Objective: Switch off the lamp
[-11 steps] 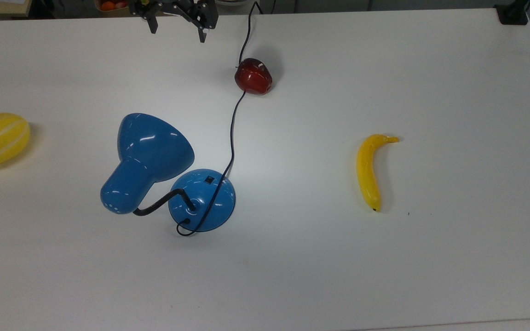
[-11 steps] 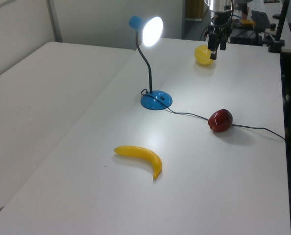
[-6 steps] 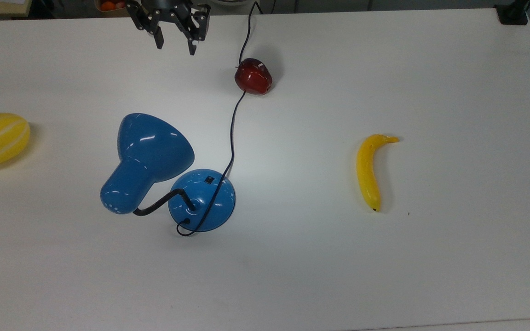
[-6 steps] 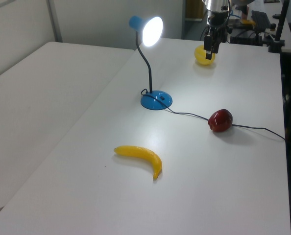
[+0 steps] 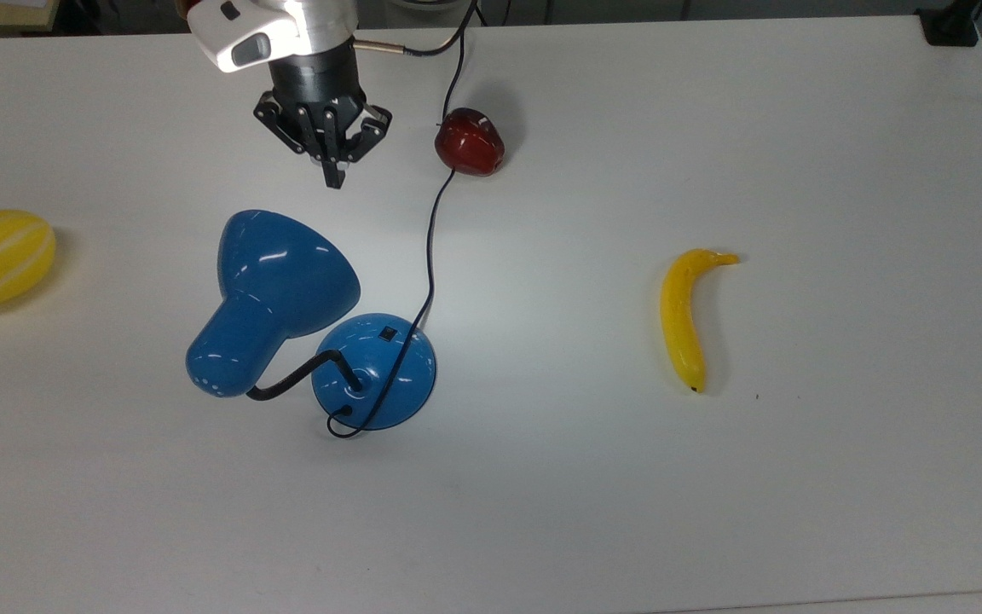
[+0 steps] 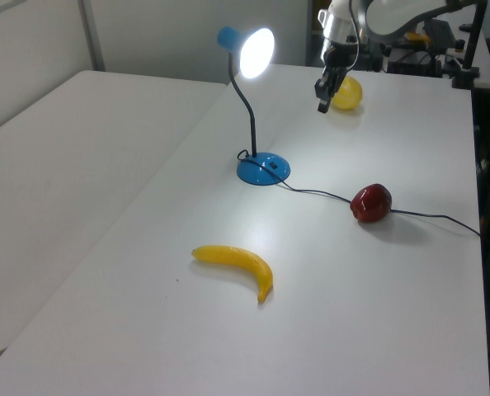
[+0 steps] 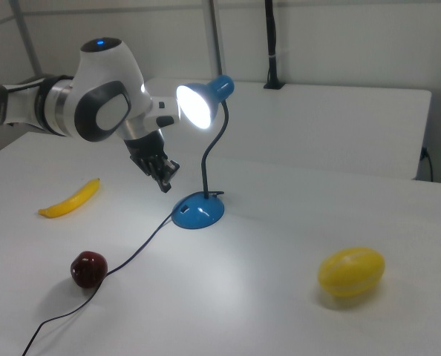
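Since the earlier frame your gripper point(image 5: 333, 176) has come out over the table point(image 5: 713, 128), and its fingers now sit pressed together. From it, the lit lamp point(image 5: 286, 298) stands just below in the top view, switch point(image 5: 386, 333) on the base farther down; the apple point(image 5: 470, 142) lies to the top view's right.

Glossy blue lamp point(image 5: 286, 298), matt table point(image 5: 713, 512)
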